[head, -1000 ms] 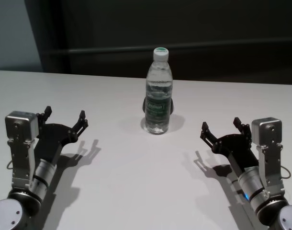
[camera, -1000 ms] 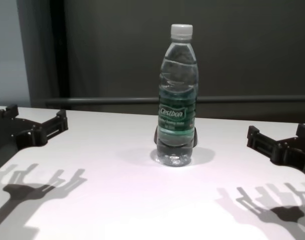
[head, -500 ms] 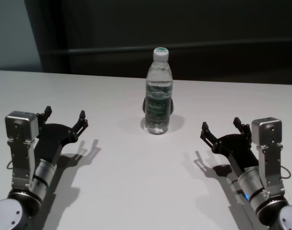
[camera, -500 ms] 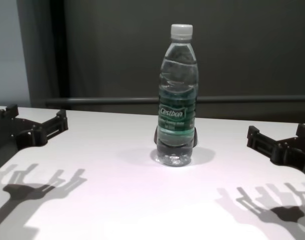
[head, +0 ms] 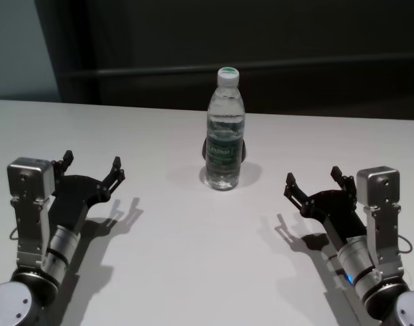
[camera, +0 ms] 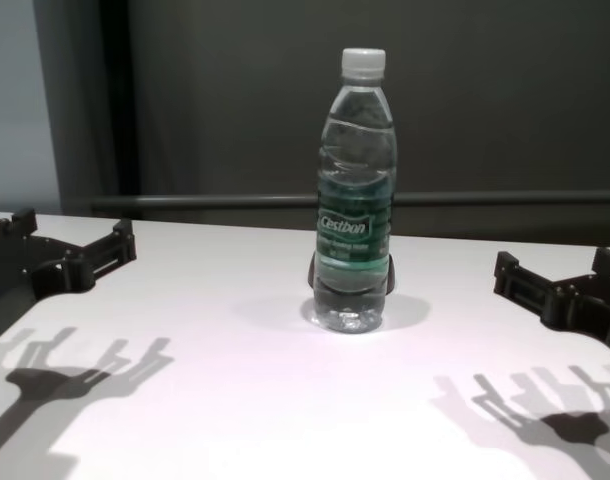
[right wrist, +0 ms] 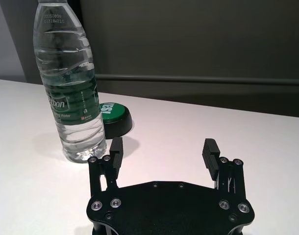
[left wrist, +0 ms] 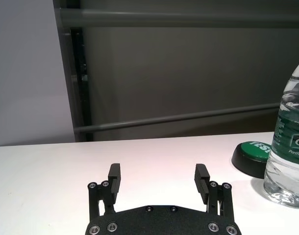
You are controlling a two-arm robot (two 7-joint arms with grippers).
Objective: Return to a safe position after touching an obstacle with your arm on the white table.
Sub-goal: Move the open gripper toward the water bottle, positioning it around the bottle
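Head view: bottle (head: 224, 132) stands well apart from both grippers' spread fingers (head: 116, 172).

Left gripper (head: 90, 167) low, fingers spread; right gripper (head: 313, 180) likewise

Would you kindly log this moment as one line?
bottle: upright, mid-table | left gripper: open, empty, apart | right gripper: open, empty, apart
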